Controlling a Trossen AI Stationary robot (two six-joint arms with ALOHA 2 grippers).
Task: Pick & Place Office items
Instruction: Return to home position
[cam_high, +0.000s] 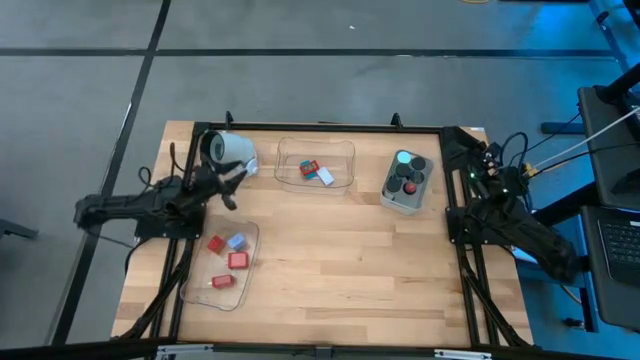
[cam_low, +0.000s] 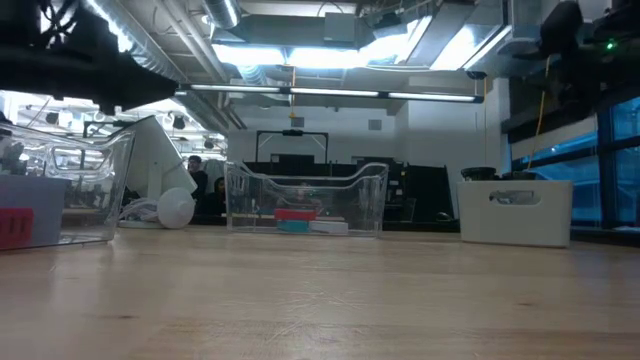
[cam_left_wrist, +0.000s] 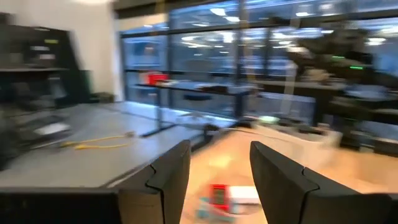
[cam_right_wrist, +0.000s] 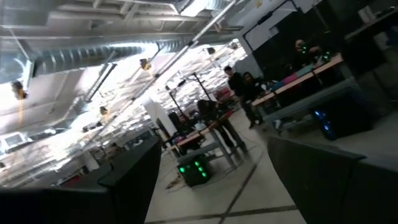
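As the red and blue blocks (cam_high: 238, 260) lie in the clear tray (cam_high: 200, 268) near the worktop's (cam_high: 340, 270) left-front corner, homing seems in hand: the left gripper (cam_left_wrist: 219, 155), spread and empty beside the white lamp (cam_high: 232, 150), should fold back like the spread right gripper (cam_right_wrist: 214, 146) at the right edge.

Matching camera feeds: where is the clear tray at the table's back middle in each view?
High: tray back centre, between white lamp and grey tub.
Low: tray mid-picture, grey tub on its right.
Left wrist: walls blurred out; likely its red piece between the fingers of the left tool.
Right wrist: not in it.
Shared landmark: red piece inside the tray, high, low.
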